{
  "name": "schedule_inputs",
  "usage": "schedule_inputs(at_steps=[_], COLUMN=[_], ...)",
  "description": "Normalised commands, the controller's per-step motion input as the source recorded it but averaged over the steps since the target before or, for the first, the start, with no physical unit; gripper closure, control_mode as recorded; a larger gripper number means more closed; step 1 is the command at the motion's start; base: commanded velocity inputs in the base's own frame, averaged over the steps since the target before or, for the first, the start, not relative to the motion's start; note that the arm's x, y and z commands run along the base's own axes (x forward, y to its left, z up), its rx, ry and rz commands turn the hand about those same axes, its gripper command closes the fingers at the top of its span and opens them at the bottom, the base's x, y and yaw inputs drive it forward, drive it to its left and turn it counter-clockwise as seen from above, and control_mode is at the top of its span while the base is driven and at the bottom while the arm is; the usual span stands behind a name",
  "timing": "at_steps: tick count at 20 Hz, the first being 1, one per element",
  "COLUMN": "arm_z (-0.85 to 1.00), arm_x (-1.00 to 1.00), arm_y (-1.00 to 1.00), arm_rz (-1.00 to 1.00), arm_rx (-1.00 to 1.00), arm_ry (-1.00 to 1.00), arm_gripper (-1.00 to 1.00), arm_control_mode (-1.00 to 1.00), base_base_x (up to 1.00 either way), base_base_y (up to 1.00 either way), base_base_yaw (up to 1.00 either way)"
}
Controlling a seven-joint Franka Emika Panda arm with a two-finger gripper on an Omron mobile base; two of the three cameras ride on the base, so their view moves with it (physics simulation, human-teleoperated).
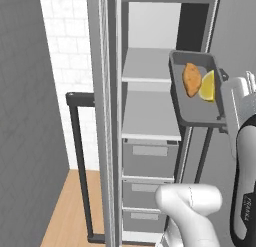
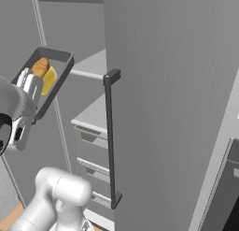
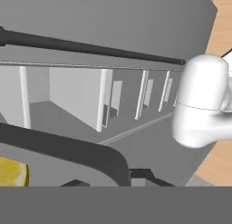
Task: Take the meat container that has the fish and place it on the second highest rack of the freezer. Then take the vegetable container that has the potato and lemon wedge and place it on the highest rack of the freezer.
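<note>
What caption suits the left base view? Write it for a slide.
Tool holds the tilted vegetable container, potato and lemon wedge inside, beside the open freezer's racks.

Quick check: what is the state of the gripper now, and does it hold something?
Gripper: shut on the rim of the container, which holds the potato and lemon wedge.

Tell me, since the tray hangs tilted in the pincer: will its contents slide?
Probably. The container is steeply tipped, so the potato and lemon wedge may slip toward its lower rim. The tray looks rigid; held at one edge, it could swing.
</note>
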Motion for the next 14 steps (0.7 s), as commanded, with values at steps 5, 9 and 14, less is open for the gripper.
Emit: schedule_inputs(at_steps=[5, 9, 14], arm_z=[0.06, 0.00, 0.00], arm_x=[0.09, 0.30, 0.66], arm_y=[0.03, -0.02, 0.00], arm_rz=[0.00, 0.00, -0.02], arm_rx=[0.04, 0.06, 0.00], arm_ry=[-0.02, 0.00, 0.00], arm_gripper=[1.00, 1.00, 1.00], arm_control_mode=[-1.00, -1.00, -1.00], base_base_x=[0.00, 0.00, 0.00], base_base_y=[0.00, 0.00, 0.00], base_base_yaw=[0.00, 0.00, 0.00])
